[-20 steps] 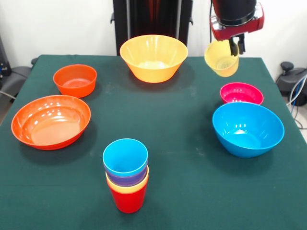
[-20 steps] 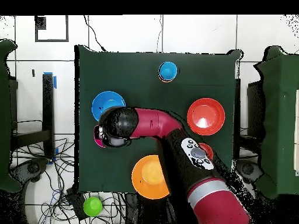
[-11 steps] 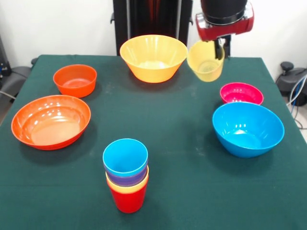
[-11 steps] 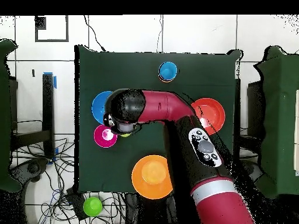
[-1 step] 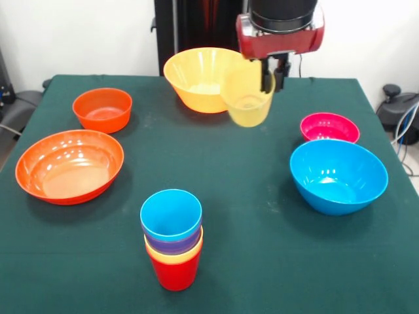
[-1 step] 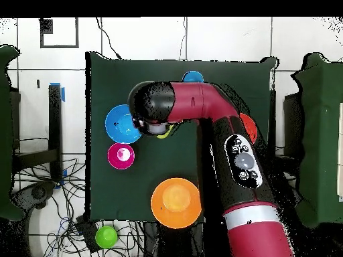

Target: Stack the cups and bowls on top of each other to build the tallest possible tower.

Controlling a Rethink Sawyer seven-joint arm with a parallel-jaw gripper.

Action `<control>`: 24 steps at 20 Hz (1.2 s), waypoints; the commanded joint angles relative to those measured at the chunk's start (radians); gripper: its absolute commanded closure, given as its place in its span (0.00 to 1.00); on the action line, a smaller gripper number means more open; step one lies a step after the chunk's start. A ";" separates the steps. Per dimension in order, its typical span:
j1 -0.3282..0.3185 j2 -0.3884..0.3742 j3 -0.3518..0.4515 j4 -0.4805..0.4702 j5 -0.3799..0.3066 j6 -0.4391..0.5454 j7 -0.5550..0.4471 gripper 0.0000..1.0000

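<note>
My gripper hangs above the table's far middle, shut on the rim of a pale yellow cup, which is held tilted in the air in front of the large yellow-orange bowl. The tower stands near the front: a red cup at the base, then yellow-orange and purple cups, with a blue cup on top. At the right sit the large blue bowl and the small magenta-pink bowl. To the left lie the wide orange bowl and the small orange bowl.
From overhead, the arm crosses the table and hides most of the wide orange bowl. The blue top of the tower peeks out near the table's front edge. A green object lies on the floor.
The gripper has carried the pale yellow cup leftward in the front view, from beside the magenta-pink bowl to in front of the large yellow-orange bowl, and slightly lower.
</note>
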 commanded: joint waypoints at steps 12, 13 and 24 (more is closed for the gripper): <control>0.053 0.046 -0.084 -0.244 -0.141 0.085 0.035 1.00; 0.054 0.047 -0.085 -0.254 -0.145 0.086 0.028 1.00; 0.063 0.031 -0.097 -0.250 -0.166 0.014 -0.006 1.00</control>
